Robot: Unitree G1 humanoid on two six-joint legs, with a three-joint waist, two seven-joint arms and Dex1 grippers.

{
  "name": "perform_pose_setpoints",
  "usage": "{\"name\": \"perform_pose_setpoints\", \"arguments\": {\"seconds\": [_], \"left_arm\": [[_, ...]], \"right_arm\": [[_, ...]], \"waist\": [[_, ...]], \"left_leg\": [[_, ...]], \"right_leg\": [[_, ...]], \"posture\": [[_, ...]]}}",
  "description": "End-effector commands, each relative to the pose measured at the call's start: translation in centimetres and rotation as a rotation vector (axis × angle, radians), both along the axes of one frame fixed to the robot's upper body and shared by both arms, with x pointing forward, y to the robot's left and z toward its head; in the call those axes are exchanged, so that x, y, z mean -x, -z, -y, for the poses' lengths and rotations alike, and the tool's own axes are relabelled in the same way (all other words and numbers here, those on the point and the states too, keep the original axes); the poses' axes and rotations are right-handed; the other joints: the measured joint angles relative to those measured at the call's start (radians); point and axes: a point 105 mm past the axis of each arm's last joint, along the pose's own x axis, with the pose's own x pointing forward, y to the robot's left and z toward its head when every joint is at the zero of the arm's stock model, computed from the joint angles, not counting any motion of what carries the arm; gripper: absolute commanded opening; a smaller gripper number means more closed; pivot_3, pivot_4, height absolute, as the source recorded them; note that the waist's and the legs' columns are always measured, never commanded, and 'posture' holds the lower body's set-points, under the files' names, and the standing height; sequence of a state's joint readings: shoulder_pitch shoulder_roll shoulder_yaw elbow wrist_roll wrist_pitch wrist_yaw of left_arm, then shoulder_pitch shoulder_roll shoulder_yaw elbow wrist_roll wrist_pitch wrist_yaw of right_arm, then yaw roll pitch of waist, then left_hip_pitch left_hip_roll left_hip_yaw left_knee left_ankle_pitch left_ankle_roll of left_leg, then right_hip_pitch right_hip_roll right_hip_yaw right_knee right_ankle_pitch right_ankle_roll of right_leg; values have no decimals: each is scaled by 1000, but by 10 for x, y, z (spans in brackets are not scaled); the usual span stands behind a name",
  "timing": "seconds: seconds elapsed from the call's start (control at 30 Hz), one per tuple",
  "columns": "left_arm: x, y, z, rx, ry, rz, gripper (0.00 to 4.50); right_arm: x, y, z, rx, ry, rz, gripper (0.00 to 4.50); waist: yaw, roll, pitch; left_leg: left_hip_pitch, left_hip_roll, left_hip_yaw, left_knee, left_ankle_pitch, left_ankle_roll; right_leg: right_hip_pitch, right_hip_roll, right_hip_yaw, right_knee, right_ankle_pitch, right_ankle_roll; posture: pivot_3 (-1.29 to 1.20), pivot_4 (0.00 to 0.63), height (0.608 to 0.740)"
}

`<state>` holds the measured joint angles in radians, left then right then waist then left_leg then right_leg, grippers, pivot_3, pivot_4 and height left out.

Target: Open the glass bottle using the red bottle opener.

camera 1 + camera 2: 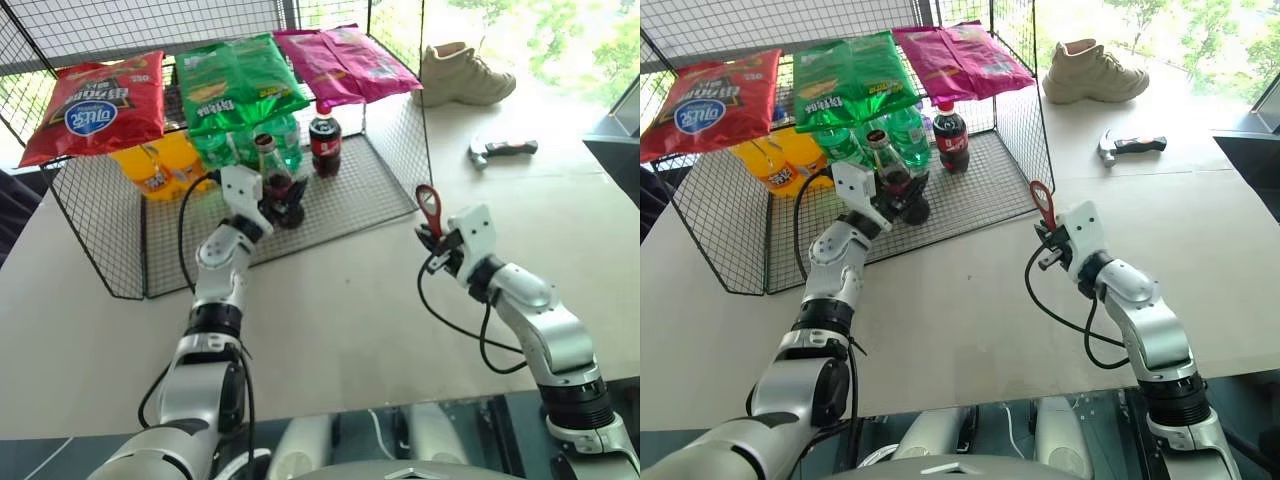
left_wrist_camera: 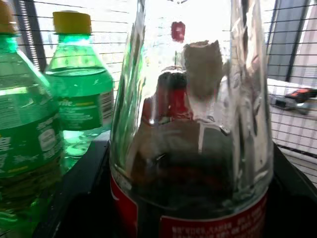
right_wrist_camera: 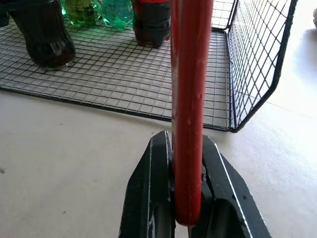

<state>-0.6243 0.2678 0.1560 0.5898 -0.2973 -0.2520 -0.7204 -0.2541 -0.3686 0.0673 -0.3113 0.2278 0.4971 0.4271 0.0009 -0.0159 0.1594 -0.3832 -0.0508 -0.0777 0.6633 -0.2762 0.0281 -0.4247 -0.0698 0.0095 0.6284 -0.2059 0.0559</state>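
- Head views: both arms nearest cam, reaching fwd over pale table (image 1: 330,300).
- R gripper (image 1: 432,236) above bare table, just outside wire rack (image 1: 385,195); jaws clamped on handle of red bottle opener (image 1: 428,208), which stands upright, rounded head on top.
- L gripper (image 1: 282,200) inside rack at glass bottle (image 1: 272,172); black fingers either side of bottle's lower body, jaws part-open. Can't tell if pads touch glass.
- Glass bottle upright on rack floor, front of green bottles (image 1: 285,140), beside plastic cola bottle (image 1: 325,142) w/ red cap.
- Orange bottles (image 1: 160,165) at rack's L side. Red (image 1: 95,105), green (image 1: 235,85), pink (image 1: 345,60) snack bags on rack's top shelf.
- Beige shoe (image 1: 465,75) and grey-black tool (image 1: 503,150) on table, well apart from rack, R side.
- L wrist view: glass bottle (image 2: 193,139) v. close between fingers, dark liquid low, red label at base; green bottles (image 2: 79,94) behind it.
- R wrist view: fingers (image 3: 151,193) pinch opener's red handle (image 3: 189,99), shaft rising straight up; rack mesh (image 3: 124,74) and bottle bases beyond.
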Motion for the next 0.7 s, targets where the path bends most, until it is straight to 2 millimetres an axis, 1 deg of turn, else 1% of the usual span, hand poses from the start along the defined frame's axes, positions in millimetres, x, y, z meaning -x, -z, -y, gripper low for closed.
{"name": "perform_pose_setpoints", "arguments": {"seconds": [0.03, 0.07, 0.13, 0.2, 0.37, 0.43, 0.63, 0.67, 0.7], "left_arm": [[23, -23, 29, 17, 198, 73, 2725], [32, -22, 38, 16, 263, 64, 2725], [52, -12, 57, -17, 396, 19, 2725], [65, -1, 67, -71, 463, -15, 2725], [71, 8, 77, -81, 482, -36, 2725], [72, 7, 79, -84, 479, -18, 2725], [71, 8, 79, -107, 462, 5, 2725], [71, 8, 78, -111, 460, 10, 3754], [71, 7, 78, -115, 459, 16, 3938]], "right_arm": [[-6, -22, 14, 5, 55, 101, 0], [-9, -25, 19, 7, 76, 115, 0], [-15, -32, 28, 2, 132, 151, 0], [-18, -35, 32, -3, 162, 169, 0], [-20, -36, 32, -8, 167, 176, 0], [-20, -36, 31, -9, 166, 178, 0], [-20, -38, 31, -13, 166, 186, 0], [-20, -39, 31, -14, 165, 187, 0], [-20, -39, 30, -16, 164, 189, 0]], "waist": [[-4, 0, 0], [-8, 0, 0], [-12, 0, 0], [-13, 0, 0], [-13, 0, 0], [-13, 0, 0], [-11, 0, 0], [-11, 0, 0], [-11, 0, 0]], "left_leg": [[0, 0, 0, 0, 0, 0], [0, 0, 0, 0, 0, 0], [0, 0, 0, 0, 0, 0], [0, 0, 0, 1, 0, 0], [2, 1, 1, 2, 0, 0], [2, 1, 1, 4, 0, 0], [2, 0, 1, 5, 0, 0], [2, 1, 1, 5, 0, 0], [2, 1, 1, 5, 0, 0]], "right_leg": [[0, 0, 0, 0, 0, 0], [0, 0, 0, 0, 0, 0], [0, 0, 1, 1, 0, 0], [0, 0, 1, 1, 0, 0], [0, 1, 2, 6, 0, 0], [0, 1, 3, 7, 0, 0], [1, 1, 3, 6, 0, 0], [1, 1, 3, 6, 0, 0], [1, 1, 3, 6, 0, 0]], "posture": [[0, 150, 740], [0, 150, 740], [0, 150, 740], [0, 150, 740], [0, 150, 740], [0, 150, 740], [0, 150, 740], [0, 150, 740], [0, 150, 740]]}}
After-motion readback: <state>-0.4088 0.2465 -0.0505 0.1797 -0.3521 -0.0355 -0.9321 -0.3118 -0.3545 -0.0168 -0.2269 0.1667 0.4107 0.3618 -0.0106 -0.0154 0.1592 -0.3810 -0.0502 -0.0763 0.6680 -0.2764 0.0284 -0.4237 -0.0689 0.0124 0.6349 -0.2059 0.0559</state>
